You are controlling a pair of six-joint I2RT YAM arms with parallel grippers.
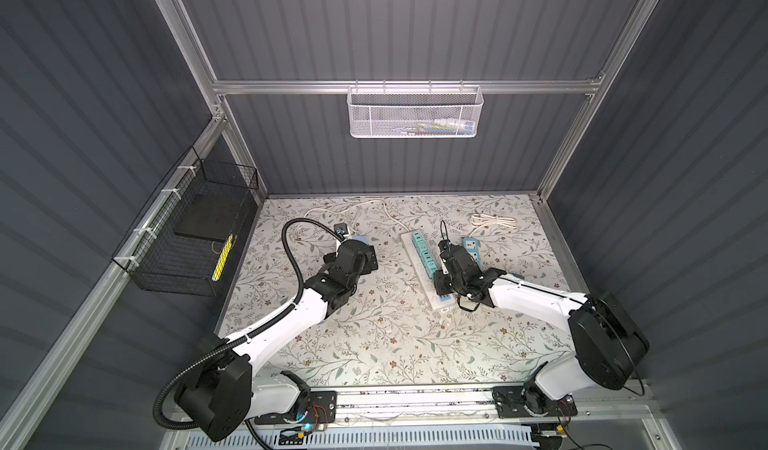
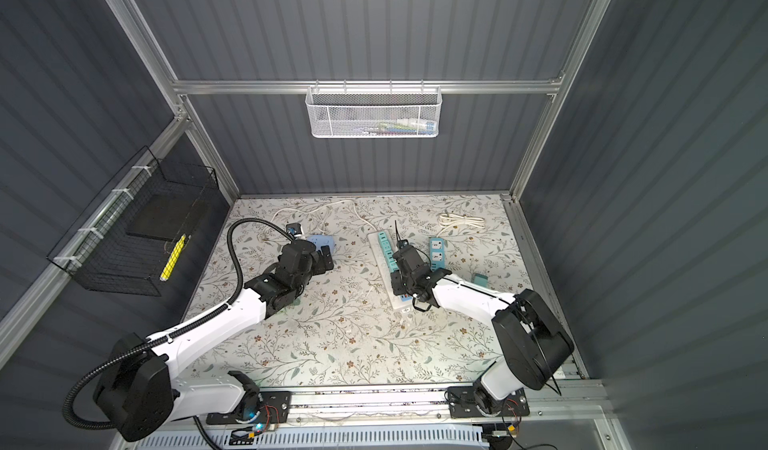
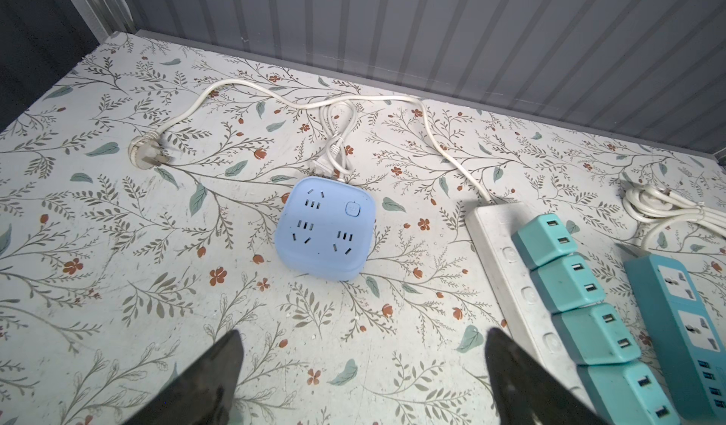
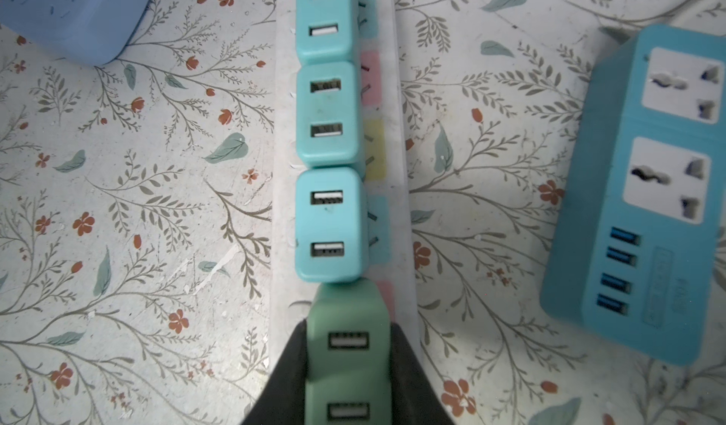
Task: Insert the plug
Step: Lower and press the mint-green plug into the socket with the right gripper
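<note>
The plug [image 4: 347, 348], a green-teal two-port USB charger, sits between the fingers of my right gripper [image 4: 349, 325], which is shut on its two sides. It hangs over the white power strip [image 4: 285, 191], right behind a row of four teal chargers [image 4: 328, 222] seated in the strip, and its front edge meets the nearest one. Its prongs are hidden. In both top views the right gripper [image 1: 439, 282] [image 2: 397, 283] is over the near half of the strip [image 1: 409, 246] [image 2: 376, 244]. My left gripper [image 3: 363, 332] [image 1: 368, 256] is open and empty.
A light blue cube socket [image 3: 324, 228] [image 1: 361, 239] lies just beyond the left gripper. A teal socket block [image 4: 648, 191] [image 1: 473, 248] lies right of the strip. White cable with a plug [image 3: 143, 154] runs along the back. A coiled cable [image 1: 492, 220] lies at the back right.
</note>
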